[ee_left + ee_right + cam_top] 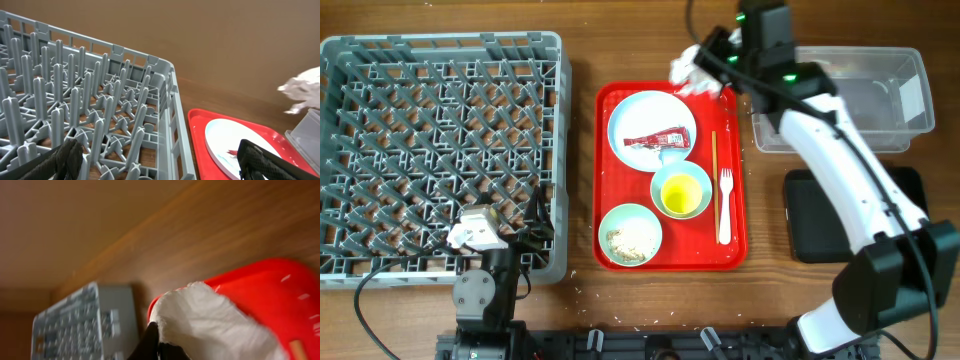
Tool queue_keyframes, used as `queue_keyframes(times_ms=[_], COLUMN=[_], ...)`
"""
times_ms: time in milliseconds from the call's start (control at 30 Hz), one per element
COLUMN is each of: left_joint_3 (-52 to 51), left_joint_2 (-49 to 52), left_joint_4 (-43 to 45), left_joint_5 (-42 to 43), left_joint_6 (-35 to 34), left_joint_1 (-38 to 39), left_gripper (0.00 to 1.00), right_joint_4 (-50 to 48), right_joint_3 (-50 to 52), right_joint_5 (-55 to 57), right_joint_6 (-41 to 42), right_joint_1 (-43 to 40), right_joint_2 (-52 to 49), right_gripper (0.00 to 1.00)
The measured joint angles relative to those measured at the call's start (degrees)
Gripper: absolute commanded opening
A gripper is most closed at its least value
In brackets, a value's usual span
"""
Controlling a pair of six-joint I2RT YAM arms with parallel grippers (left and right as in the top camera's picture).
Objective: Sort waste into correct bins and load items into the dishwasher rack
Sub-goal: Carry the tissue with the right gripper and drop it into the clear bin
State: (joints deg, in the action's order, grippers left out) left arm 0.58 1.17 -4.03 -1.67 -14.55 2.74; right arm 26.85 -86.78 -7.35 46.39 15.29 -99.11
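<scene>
Near the table's far edge the right gripper [708, 52] pinches the crumpled napkin [690, 72] above the red tray [604, 150], which holds a sachet wrapper [658, 139] on the plate [645, 115], a yellow cup [681, 195] in the middle bowl [660, 180] and crumbs [632, 238] in the near bowl [608, 222], while the left gripper [160, 167] hangs wide open and unladen over the dishwasher rack [440, 150].

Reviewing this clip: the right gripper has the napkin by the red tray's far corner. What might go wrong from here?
1. The right gripper seems to pinch the crumpled napkin only at its edge, so it may slip out before reaching the clear tub.
2. Rice-like crumbs lie loose in the near bowl; tipping it carelessly may scatter them over the red tray.
</scene>
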Motion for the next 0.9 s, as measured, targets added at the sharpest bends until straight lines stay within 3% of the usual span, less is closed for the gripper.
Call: queue_keyframes(times_ms=[133, 267, 333, 400, 467, 533, 567, 633, 667, 800, 900], left_joint_3=[0.0, 0.0, 0.0, 0.0, 0.0, 0.0, 0.0, 0.0, 0.0, 0.0, 0.0], left_joint_2=[0.0, 0.0, 0.0, 0.0, 0.0, 0.0, 0.0, 0.0, 0.0, 0.0, 0.0], left_joint_4=[0.0, 0.0, 0.0, 0.0, 0.0, 0.0, 0.0, 0.0, 0.0, 0.0, 0.0], left_joint_5=[0.0, 0.0, 0.0, 0.0, 0.0, 0.0, 0.0, 0.0, 0.0, 0.0, 0.0], left_joint_6=[0.0, 0.0, 0.0, 0.0, 0.0, 0.0, 0.0, 0.0, 0.0, 0.0, 0.0], left_joint_1=[0.0, 0.0, 0.0, 0.0, 0.0, 0.0, 0.0, 0.0, 0.0, 0.0, 0.0], left_gripper=[1.0, 1.0, 1.0, 1.0, 1.0, 1.0, 1.0, 1.0, 1.0, 1.0, 1.0], right_joint_4=[3.8, 12.0, 13.3, 13.3, 12.9, 11.4, 10.6, 9.5, 8.6, 4.9, 5.3], right_joint_3=[0.0, 0.0, 0.0, 0.1, 0.1, 0.2, 0.2, 0.2, 0.2, 0.3, 0.4], right_joint_5=[3.5, 17.0, 23.4, 28.9, 31.5, 30.9, 29.2, 19.2, 8.8, -20.4, -19.2], right_joint_6=[-0.3, -0.3, -0.4, -1.2, -2.8, -6.2, -9.1, -15.6, -20.6, -30.2, -31.5], right_joint_1=[-9.1, -14.4, -15.5, -15.5, -15.5, -15.5, -15.5, -15.5, -15.5, -11.2, -1.5], right_joint_2=[0.3, 0.4, 0.4, 0.4, 0.4, 0.4, 0.4, 0.4, 0.4, 0.4, 0.4], right_gripper=[0.04, 0.05, 0.29, 0.34, 0.63, 0.74, 0.74, 0.54, 0.5, 0.56, 0.6])
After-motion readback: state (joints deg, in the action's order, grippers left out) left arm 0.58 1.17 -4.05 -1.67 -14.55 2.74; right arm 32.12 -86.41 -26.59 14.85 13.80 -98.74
